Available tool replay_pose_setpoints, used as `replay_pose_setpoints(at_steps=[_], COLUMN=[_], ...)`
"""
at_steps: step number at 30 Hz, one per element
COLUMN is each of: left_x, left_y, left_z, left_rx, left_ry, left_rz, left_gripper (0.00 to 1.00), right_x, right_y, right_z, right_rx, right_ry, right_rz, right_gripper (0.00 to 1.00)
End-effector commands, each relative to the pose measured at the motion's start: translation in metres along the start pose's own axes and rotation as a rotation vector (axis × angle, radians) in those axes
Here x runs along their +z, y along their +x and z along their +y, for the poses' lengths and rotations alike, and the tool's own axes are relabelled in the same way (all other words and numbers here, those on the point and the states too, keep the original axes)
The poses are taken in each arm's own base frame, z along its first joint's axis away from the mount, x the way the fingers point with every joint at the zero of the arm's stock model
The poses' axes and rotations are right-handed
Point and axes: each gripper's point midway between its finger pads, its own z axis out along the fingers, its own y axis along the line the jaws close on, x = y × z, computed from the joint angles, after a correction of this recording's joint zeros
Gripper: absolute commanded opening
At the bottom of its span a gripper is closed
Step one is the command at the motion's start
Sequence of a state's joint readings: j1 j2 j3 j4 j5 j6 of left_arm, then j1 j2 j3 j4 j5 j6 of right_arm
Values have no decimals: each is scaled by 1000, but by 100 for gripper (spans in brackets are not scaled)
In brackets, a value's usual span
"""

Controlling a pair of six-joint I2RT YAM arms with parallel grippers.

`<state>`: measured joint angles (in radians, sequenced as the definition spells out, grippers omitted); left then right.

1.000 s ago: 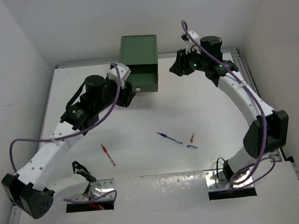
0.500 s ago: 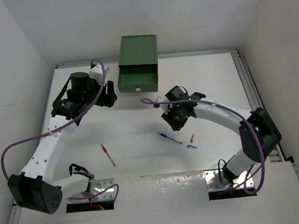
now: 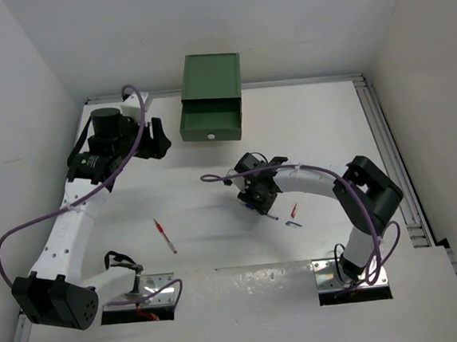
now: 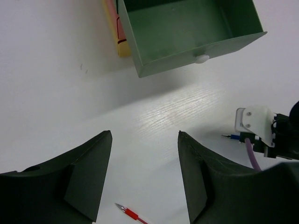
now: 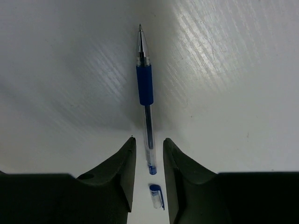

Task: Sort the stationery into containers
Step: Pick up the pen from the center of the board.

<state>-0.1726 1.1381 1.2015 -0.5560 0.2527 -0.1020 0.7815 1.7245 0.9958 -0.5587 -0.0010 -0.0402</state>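
– Well, what's over on the left?
– At ten o'clock on the worktop [image 3: 191, 206] the left pincer [image 3: 160, 138] hangs, spread wide and holding nothing. The red pen [image 3: 164, 236] lies at seven o'clock, well apart from it.
– And the green drawer [image 3: 211, 123]?
– At twelve o'clock, standing open, its white knob [image 3: 209, 136] facing six.
– The right side?
– The right pincer [image 5: 148, 161] is down near the middle, its gap narrow. It straddles the rear end of the blue pen [image 5: 145, 86] without gripping it. In the right wrist view the blue cap [image 5: 157, 196] lies just at six o'clock of the pen.
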Motion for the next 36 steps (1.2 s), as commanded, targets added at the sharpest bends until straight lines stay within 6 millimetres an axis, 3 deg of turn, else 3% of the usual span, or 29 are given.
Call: replay_pose_setpoints(at_steps=[1,13,17,21,25,26,30,33,34,36], left_x=[-12,-13,-12,-12,-25,-30,-36,-38,-32,-28], left_y=[-16,-14,-17,-17,-12,-13,9,26,35,58], left_z=[-4,1,-3,-16,-53,-61,-100,-129,-132,-155], left_rx=[-17,-20,6,76,281,330,475,565,582,639], left_ry=[24,20,43,134,356,385,560,669,674,741], left_rz=[-67,-64,-75,-80,-122,-151,-152,-114,-84,-32], left_gripper=[65,65,66,66,65,65,61,58,56,53], right_x=[5,30,32,21,-22,-46,-113,-148,-159,-165], right_y=[-15,-5,0,4,-12,-23,-36,-26,-14,0], right_z=[-3,0,1,-2,-1,-2,-15,-30,-38,-45], right_rx=[23,-21,-32,-62,-32,-32,11,64,106,160], right_ry=[21,-9,-13,-6,-103,-112,-194,-201,-180,-169], right_rz=[-35,64,82,52,-97,-183,-389,-477,-499,-518], right_gripper=[29,18,0,0,0,0,0,0,0,0])
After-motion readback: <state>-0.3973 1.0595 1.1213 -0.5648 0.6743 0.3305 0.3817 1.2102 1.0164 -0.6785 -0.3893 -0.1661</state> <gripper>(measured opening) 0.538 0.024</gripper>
